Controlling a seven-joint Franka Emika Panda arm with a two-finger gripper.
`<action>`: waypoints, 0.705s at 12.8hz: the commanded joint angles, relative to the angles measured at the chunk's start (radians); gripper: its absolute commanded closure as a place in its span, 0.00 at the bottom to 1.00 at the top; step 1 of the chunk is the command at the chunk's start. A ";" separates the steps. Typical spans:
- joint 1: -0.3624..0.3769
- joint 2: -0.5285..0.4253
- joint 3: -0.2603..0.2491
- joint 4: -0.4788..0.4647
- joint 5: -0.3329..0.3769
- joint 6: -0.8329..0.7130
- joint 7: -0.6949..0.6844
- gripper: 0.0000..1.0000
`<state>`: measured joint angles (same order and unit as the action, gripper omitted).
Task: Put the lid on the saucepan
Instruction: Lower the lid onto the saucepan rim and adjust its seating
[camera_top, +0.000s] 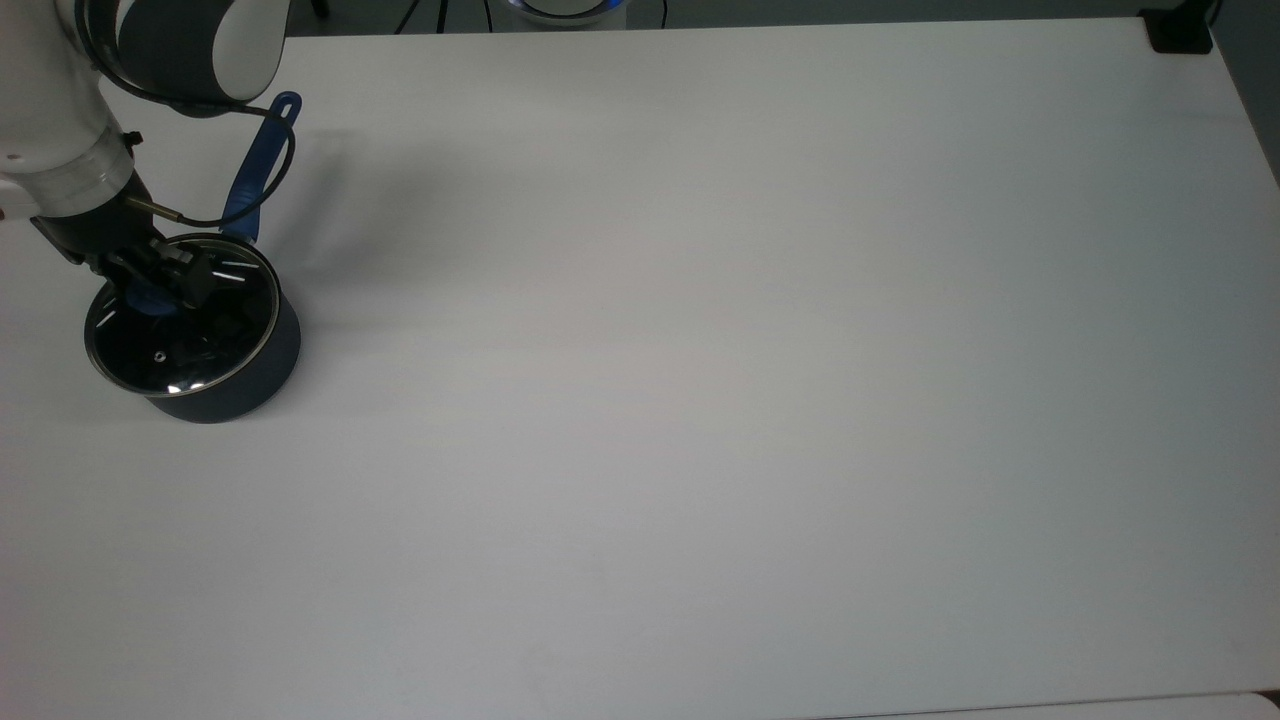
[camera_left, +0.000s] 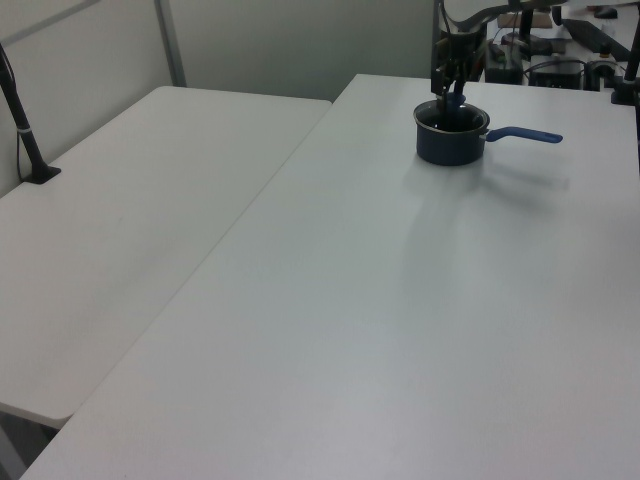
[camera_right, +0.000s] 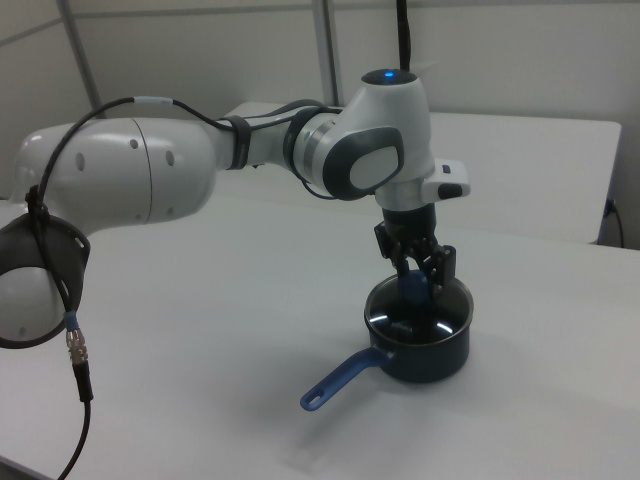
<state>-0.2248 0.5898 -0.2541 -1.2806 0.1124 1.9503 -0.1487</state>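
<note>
The dark saucepan (camera_top: 240, 375) stands near the top view's left edge, and its blue handle (camera_top: 256, 168) points toward the top view's top. The glass lid (camera_top: 185, 335) lies over the saucepan's mouth, with its metal rim roughly level with the pot's rim. My gripper (camera_top: 150, 287) comes down from above and is shut on the lid's blue knob (camera_top: 150, 300). The right view has the saucepan (camera_right: 428, 352), the lid (camera_right: 420, 318) and my gripper (camera_right: 418, 283) straddling the knob. In the left view the saucepan (camera_left: 450, 146) sits far back under my gripper (camera_left: 452, 95).
The white table (camera_top: 700, 350) stretches wide to the top view's right of the pot. A second white table (camera_left: 130, 220) adjoins it on the left view's left. A black clamp (camera_top: 1178, 30) sits at the far corner. The arm's cable (camera_top: 262, 195) loops over the handle.
</note>
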 joint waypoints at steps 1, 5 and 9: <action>0.022 -0.005 -0.024 -0.055 -0.029 -0.045 -0.015 0.67; 0.028 -0.005 -0.022 -0.060 -0.040 -0.047 -0.014 0.65; 0.031 -0.008 -0.022 -0.077 -0.040 -0.036 0.034 0.00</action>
<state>-0.2165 0.5955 -0.2564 -1.3183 0.0834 1.9254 -0.1354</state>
